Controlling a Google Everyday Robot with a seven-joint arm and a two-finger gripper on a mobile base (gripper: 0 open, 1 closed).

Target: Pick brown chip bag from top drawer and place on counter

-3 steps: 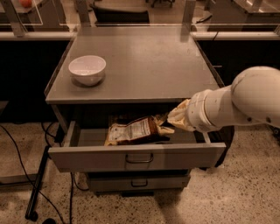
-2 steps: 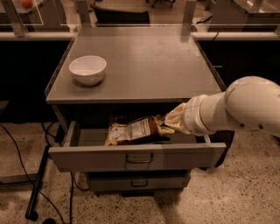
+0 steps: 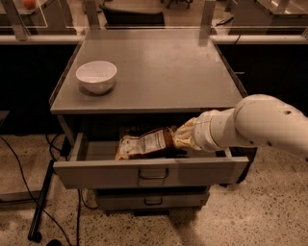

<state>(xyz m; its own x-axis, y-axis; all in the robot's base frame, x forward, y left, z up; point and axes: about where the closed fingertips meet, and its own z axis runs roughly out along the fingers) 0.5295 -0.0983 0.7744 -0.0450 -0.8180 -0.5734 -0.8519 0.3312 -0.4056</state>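
On the speckled floor at the near left, a black cable [image 3: 18, 178] curves past a thin black pole [image 3: 42, 199] that leans toward the cabinet. At the bottom of the cabinet front, the narrower lower drawer [image 3: 153, 200] is closed.

Above it, the top drawer [image 3: 96, 173] is pulled out toward the near side, with its small bar handle [image 3: 153, 174] at the front centre. The brown chip bag [image 3: 144, 144] lies inside the drawer, roughly at its middle. It runs left to right, with its whitish label facing up and its pale crimped left end low against the drawer floor.

The gripper [image 3: 180, 137] reaches into the drawer from the right and meets the right end of the bag. Its pale yellowish covering hides that end, so though the jaws are partly open and opening, it cannot be told whether they have hold of the bag. The thick white arm [image 3: 260, 126] runs off to the right, crossing in front of the cabinet's right edge.

Beyond the drawer is the grey counter [image 3: 163, 67]. A white bowl [image 3: 96, 76] sits upright near its left edge, well apart from the gripper. A small orange object [image 3: 29, 4] shows at the far left.
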